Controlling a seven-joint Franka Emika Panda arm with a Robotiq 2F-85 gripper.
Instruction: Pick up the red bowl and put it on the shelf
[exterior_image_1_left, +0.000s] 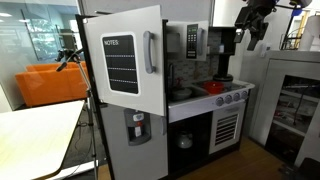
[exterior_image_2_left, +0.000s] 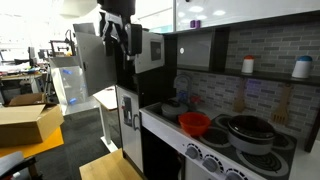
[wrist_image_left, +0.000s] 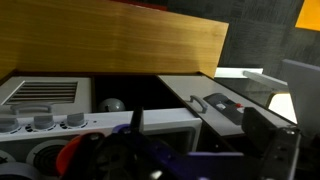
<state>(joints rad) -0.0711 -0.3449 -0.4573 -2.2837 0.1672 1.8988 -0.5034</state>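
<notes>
The red bowl (exterior_image_1_left: 214, 87) sits on the toy kitchen's counter beside the stove knobs; it also shows in an exterior view (exterior_image_2_left: 194, 123) next to a dark pot (exterior_image_2_left: 250, 132). In the wrist view only a red sliver of the bowl (wrist_image_left: 70, 155) shows at the lower left. The shelf (exterior_image_1_left: 222, 48) is the dark niche right of the microwave. My gripper (exterior_image_1_left: 252, 30) hangs high above the kitchen, well clear of the bowl. It is open and empty in an exterior view (exterior_image_2_left: 122, 45) and in the wrist view (wrist_image_left: 200, 135).
A white fridge door with a NOTES board (exterior_image_1_left: 125, 62) stands open at the front. A microwave (exterior_image_1_left: 182, 42) sits beside the niche. Bottles (exterior_image_2_left: 248, 65) stand on the upper ledge. A white cabinet (exterior_image_1_left: 295, 100) is next to the kitchen.
</notes>
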